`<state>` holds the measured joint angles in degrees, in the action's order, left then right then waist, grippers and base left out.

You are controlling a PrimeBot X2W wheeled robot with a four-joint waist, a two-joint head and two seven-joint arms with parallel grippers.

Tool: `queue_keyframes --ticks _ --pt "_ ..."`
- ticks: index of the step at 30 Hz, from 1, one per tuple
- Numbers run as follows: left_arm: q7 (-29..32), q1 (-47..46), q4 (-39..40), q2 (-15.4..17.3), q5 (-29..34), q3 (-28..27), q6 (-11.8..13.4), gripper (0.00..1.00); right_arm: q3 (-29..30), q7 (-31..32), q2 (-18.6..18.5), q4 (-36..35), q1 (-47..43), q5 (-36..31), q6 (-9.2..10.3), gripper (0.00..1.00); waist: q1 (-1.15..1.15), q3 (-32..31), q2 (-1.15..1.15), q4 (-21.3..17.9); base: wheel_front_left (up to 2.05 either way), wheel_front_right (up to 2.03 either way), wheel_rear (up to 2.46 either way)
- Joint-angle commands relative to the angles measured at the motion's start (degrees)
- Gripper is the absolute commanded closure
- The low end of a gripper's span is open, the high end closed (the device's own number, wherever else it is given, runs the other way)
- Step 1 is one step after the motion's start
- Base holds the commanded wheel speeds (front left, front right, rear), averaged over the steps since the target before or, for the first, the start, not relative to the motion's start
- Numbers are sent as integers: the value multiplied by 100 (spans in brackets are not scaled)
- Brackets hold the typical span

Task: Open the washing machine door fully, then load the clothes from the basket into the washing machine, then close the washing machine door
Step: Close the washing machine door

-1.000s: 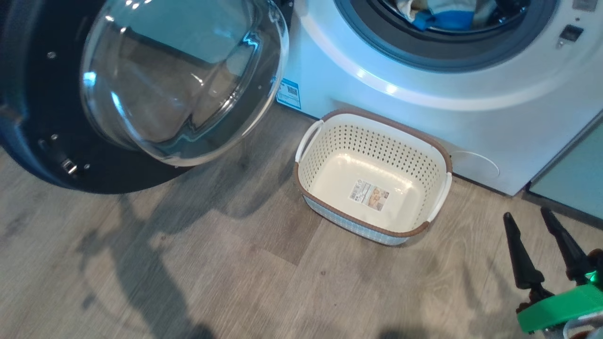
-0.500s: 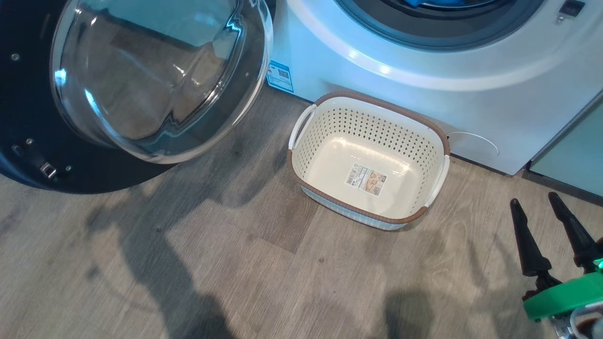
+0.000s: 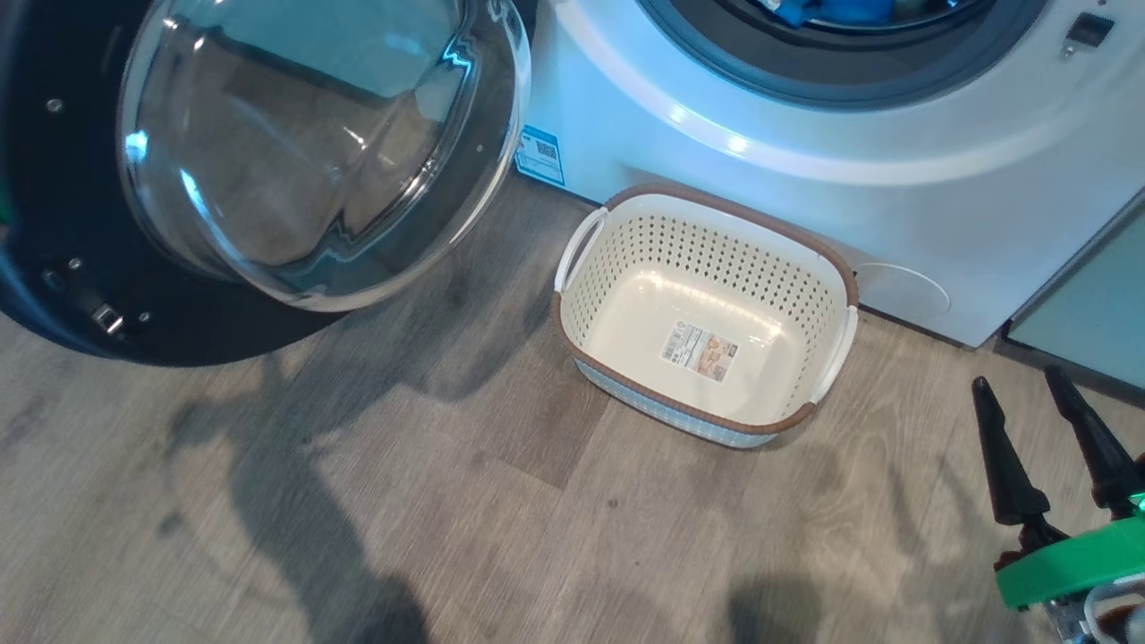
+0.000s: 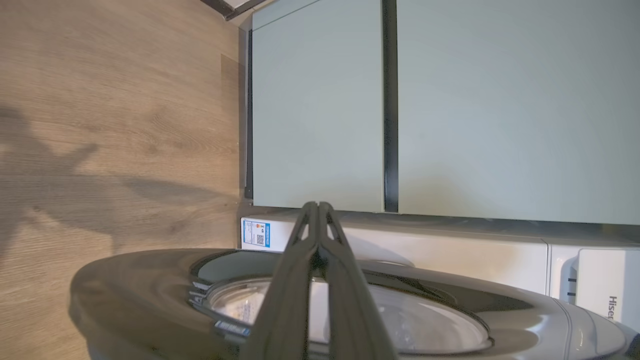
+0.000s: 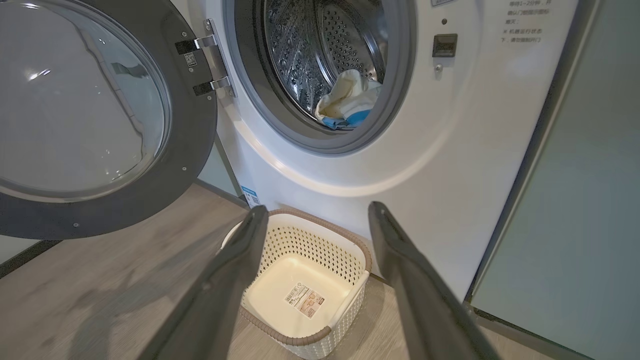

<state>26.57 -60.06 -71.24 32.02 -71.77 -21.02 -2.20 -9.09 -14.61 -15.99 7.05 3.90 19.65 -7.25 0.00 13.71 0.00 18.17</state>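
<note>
Washing machine door (image 3: 295, 161) hangs wide open off the washing machine's (image 3: 805, 197) left side, glass bowl facing out over the floor (image 3: 447, 501), black rim around it; hinge (image 5: 207, 65) sits on the washer's left edge of the opening. Left end effector (image 4: 318, 206): fingers pressed flat together, nothing between them. In the left wrist view it sits over the door's glossy outer rim, tips aimed at the pale green cabinet doors (image 4: 320, 110) left of the washer; can't tell whether it touches the door. Small blue label (image 3: 539, 154) at the washer's lower left corner, just right of the door glass in the head view. Clothes (image 5: 347, 102) are inside the washer, piled at the front bottom of the steel drum (image 5: 320, 45) just behind the grey seal (image 5: 400, 75): pale yellow cloth on top, blue part at the lower edge. Basket (image 3: 680, 259) stands upright on the floor right in front of the washer, below the opening, far rim close to the washer's front panel; inside is a bare cream bottom with a printed sticker (image 3: 699, 347). Right end effector (image 3: 1018, 377): fingers spread wide apart, gripping nothing, above the floor in front of the washer's lower right corner, right of the basket and apart from it. In the right wrist view the basket shows between the fingers. Another pale green cabinet (image 3: 1091, 313) butts against the washer's right side.
</note>
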Motion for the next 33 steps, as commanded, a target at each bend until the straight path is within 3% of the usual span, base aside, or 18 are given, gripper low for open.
queue_keyframes --ticks 1,33 --pt "86 -80 161 369 -40 -57 -59 100 -35 -39 -76 -141 92 5 -24 0 0 -41 0 13 0 0 0" --pt "1293 673 496 -254 168 586 -509 100 55 -39 466 34 -439 -12 -24 0 0 -1220 0 33 0 0 0"
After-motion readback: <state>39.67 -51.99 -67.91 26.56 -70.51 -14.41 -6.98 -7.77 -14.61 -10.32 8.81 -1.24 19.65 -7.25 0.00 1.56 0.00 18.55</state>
